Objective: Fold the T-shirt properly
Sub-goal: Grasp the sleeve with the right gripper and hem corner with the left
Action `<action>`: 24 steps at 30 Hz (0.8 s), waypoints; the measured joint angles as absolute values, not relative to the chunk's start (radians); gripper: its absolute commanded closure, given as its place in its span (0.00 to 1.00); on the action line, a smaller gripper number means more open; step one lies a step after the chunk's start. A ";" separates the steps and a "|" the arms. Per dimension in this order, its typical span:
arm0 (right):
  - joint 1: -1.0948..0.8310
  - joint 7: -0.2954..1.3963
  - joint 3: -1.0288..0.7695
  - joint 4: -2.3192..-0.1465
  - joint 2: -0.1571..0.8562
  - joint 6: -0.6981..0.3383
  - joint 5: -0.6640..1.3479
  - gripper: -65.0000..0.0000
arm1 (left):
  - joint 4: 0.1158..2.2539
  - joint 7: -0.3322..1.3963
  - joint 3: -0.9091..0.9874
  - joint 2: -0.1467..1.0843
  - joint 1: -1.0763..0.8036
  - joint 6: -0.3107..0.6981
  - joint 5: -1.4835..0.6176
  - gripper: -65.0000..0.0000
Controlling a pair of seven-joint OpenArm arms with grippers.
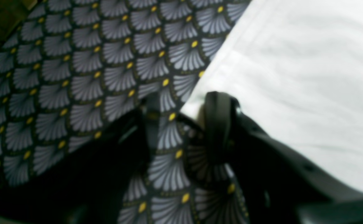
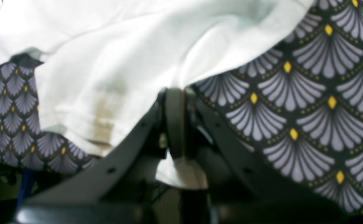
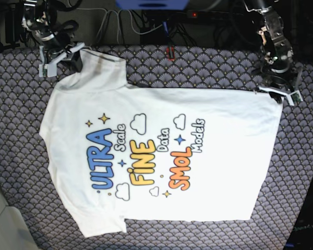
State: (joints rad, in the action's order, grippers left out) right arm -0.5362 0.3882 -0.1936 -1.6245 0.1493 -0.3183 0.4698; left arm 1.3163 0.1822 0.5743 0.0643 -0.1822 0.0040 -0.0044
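The white T-shirt lies flat, print up, on the patterned cloth, collar end to the left and hem to the right. My right gripper is at the far sleeve; in the right wrist view the gripper is shut on a fold of the white sleeve, with cloth showing below the pads. My left gripper is at the far hem corner. In the left wrist view the gripper is open, with one finger on the edge of the shirt's hem and the other over the bare cloth.
A dark table cover with a grey fan pattern and yellow dots spreads under the shirt. Cables and dark equipment run along the far edge. A pale surface sits at the near left corner.
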 measured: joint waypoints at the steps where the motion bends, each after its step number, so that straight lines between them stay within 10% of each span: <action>1: -0.536 0.388 -0.194 -1.625 0.149 -0.318 0.469 1.00 | 1.316 0.179 0.574 0.066 -0.183 0.004 -0.004 0.63; 24: -0.536 0.388 -0.193 -1.625 0.149 -0.319 0.471 1.00 | 1.269 0.129 0.568 0.061 -0.171 0.003 -0.007 0.64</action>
State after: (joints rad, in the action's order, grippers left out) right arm -0.5358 0.3882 -0.1932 -1.6245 0.1493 -0.3187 0.4706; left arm 1.2686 0.1291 0.5678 0.0612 -0.1707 0.0032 -0.0074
